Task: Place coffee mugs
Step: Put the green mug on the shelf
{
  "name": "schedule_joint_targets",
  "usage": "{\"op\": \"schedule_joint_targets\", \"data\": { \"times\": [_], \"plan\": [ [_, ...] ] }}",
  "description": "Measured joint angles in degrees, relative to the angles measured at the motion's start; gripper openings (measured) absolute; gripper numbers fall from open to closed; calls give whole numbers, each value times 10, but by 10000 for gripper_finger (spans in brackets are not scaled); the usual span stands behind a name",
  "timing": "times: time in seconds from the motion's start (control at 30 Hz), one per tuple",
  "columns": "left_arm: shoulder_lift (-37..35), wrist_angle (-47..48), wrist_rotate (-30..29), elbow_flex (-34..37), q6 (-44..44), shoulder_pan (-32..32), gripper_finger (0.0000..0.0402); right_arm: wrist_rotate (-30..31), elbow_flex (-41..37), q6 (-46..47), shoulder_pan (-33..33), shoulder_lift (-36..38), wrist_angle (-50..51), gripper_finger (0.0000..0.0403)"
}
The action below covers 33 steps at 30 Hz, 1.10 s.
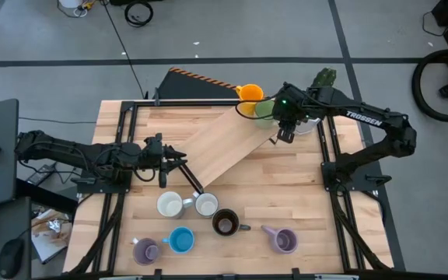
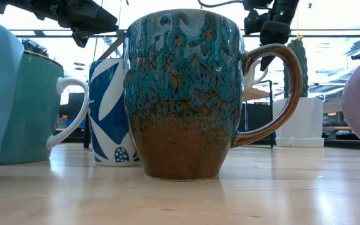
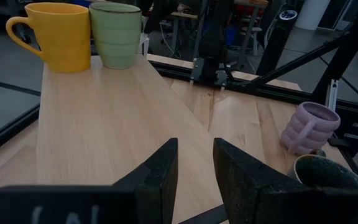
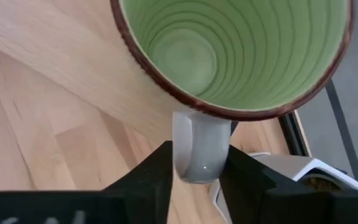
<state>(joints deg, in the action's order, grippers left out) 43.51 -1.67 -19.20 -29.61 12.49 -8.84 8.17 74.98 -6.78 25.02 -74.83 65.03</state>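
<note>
The orange mug [image 1: 249, 93] and the green mug [image 1: 264, 110] stand side by side on the far end of a slanted wooden board [image 1: 224, 144]; both also show in the left wrist view, orange [image 3: 58, 34] and green [image 3: 115, 34]. My right gripper [image 1: 284, 134] points down at the green mug's handle. My left gripper [image 1: 180, 159] hangs open over the board's near end, touching nothing [image 3: 194, 146]. On the near table stand two white mugs [image 1: 169, 204] [image 1: 206, 204], the dark brown mug [image 1: 225, 222], the blue mug [image 1: 180, 239] and two purple mugs [image 1: 145, 250] [image 1: 284, 239]. My right gripper [image 4: 197, 158] has the green mug's handle [image 4: 199, 140] pinched between its two fingers [image 4: 157, 171], coming from above and pointing down. The mug [image 4: 229, 50] stays upright with its mouth up, and the left wrist view shows its base on the board.
A white pot with a green cactus [image 1: 325, 78] stands at the table's far right corner, just behind the right gripper. The black frame rails [image 1: 329, 148] run along both table sides. The dark brown mug [image 2: 180, 94] fills the low view.
</note>
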Motion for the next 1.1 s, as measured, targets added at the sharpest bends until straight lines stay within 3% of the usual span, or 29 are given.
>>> {"op": "schedule_joint_targets", "data": {
  "times": [0.2,1.1],
  "plan": [
    [0,0,0,0,0,0,107,-4,0,32,-1,0,16,84],
    [0,0,11,0,0,0,107,-25,0,237,-11,2,1,83]
  ]
}}
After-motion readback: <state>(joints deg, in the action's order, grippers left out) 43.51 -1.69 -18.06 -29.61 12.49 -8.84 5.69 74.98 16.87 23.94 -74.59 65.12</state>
